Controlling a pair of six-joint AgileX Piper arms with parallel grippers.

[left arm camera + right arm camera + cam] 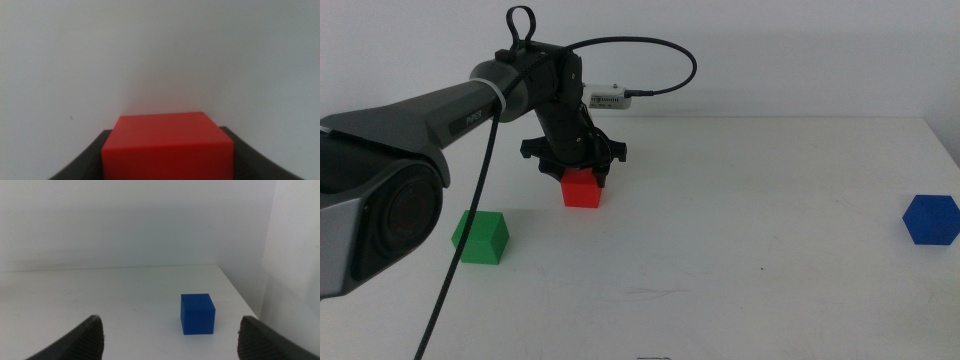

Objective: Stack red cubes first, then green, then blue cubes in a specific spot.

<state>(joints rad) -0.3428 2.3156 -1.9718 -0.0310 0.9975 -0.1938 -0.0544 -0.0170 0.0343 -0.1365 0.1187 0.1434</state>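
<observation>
Red cube [582, 188] on the table [740, 240], left claw [576, 168] clamped on it from above.

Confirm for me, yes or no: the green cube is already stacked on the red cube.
No, the green cube sits alone on the table, apart from the red cube under the left gripper.

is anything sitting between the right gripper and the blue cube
Nothing visible does. In the right wrist view the blue cube stands alone on bare white table ahead of the right gripper, whose jaws are spread wide. The red cube and green cube sit far across the table.
</observation>
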